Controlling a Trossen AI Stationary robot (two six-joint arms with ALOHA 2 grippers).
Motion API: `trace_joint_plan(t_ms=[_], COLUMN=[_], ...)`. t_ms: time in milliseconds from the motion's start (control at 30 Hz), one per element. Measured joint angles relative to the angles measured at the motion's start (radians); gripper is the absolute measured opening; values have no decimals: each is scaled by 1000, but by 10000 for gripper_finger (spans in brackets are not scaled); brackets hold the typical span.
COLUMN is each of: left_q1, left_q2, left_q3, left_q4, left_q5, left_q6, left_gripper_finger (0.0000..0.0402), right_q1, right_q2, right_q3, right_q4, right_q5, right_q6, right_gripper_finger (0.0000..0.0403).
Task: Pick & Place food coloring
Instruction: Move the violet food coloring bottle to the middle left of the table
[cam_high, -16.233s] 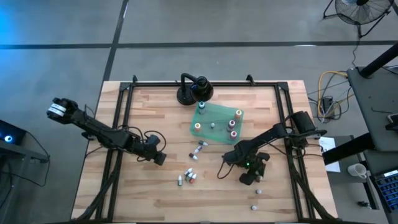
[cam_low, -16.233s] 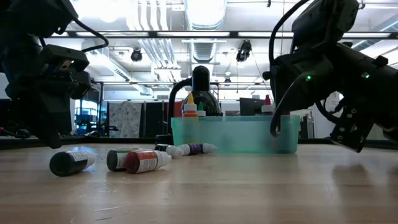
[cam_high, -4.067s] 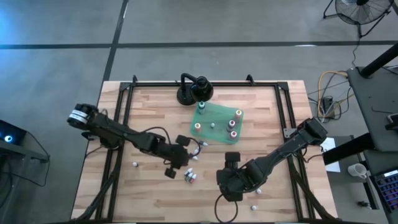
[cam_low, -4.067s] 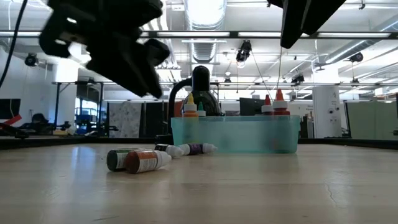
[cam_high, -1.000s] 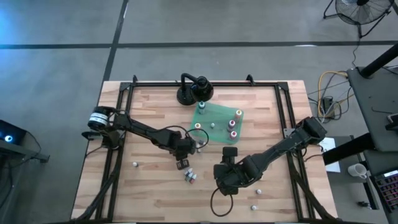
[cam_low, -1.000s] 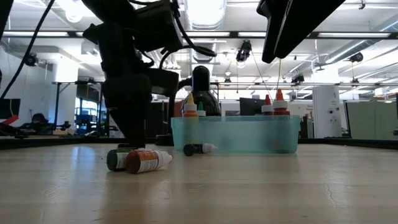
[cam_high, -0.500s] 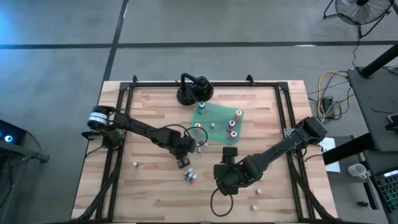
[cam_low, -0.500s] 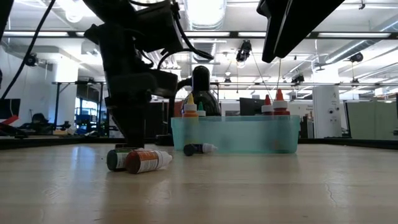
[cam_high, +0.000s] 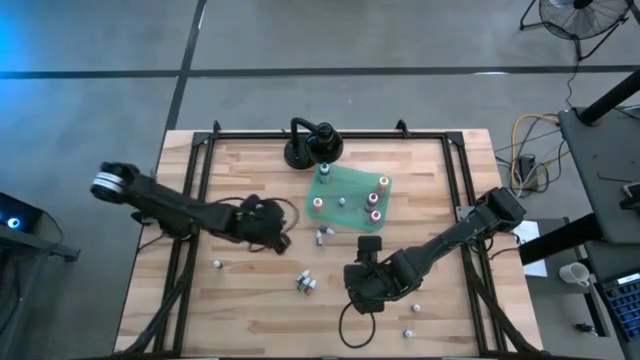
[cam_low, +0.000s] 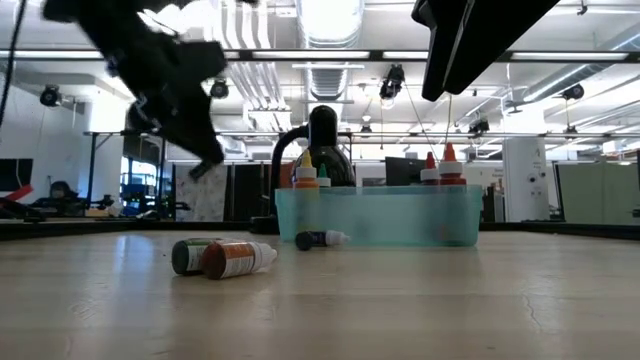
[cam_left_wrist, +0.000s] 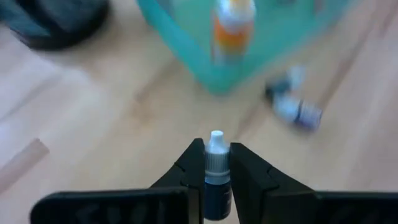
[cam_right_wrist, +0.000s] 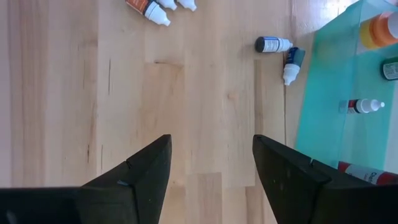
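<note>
The food coloring bottles are tiny, and several stand upright on the green tray (cam_high: 350, 190). Loose ones lie on their sides: two beside the tray (cam_right_wrist: 281, 52), three mid-table (cam_low: 222, 257), others near the front right (cam_high: 411, 320). My left gripper (cam_left_wrist: 216, 151) hangs above the table left of the tray (cam_high: 280, 238), shut on a dark-bodied, white-capped bottle (cam_left_wrist: 216, 177). My right gripper (cam_right_wrist: 211, 163) hovers open above bare wood in front of the tray (cam_high: 362, 290). My left gripper pinches the bottle's dark body (cam_left_wrist: 216, 183) between its two fingers. The bottle lies along the fingers, and its white cap (cam_left_wrist: 216, 142) sticks out past the fingertips. The fingers slant downward toward the tray. The bottle is lifted clear of the table.
A black round-based stand (cam_high: 308, 145) sits behind the tray at the far edge. One stray bottle (cam_high: 216, 264) lies near the left rail. Black frame rails (cam_high: 190, 230) run along the table's sides. Bare wood lies across the near half.
My left gripper has risen from the table and moved toward the far edge, tipping from pointing straight down to a slant and rolling at the wrist. The dark bottle has come up with it, clear of the table. The right arm has risen and shifted across the table.
</note>
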Motion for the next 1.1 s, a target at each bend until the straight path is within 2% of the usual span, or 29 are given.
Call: trace_joint_plan(t_ms=[133, 267, 367, 533, 833, 1100], left_q1=[-34, -34, -34, -33, -27, -26], left_q2=[-136, -218, -240, -234, -161, -44], left_q3=[-200, -398, -497, -567, -608, -633], left_q4=[231, 481, 611, 650, 652, 659], left_q5=[-192, -208, -213, -287, -404, -527], left_q6=[-111, -158, -157, -147, -66, -216], left_gripper_finger=[30, 33, 33, 34, 35, 35], right_q1=[0, 0, 0, 0, -1, -13], right_q2=[0, 0, 0, 0, 0, 0], right_q3=[0, 0, 0, -3, -6, -11], right_q4=[1, 1, 1, -1, 0, 2], right_q5=[0, 0, -2, -3, 1, 128], right_q6=[1, 5, 9, 5, -3, -19], right_gripper_finger=[219, 219, 219, 219, 219, 219])
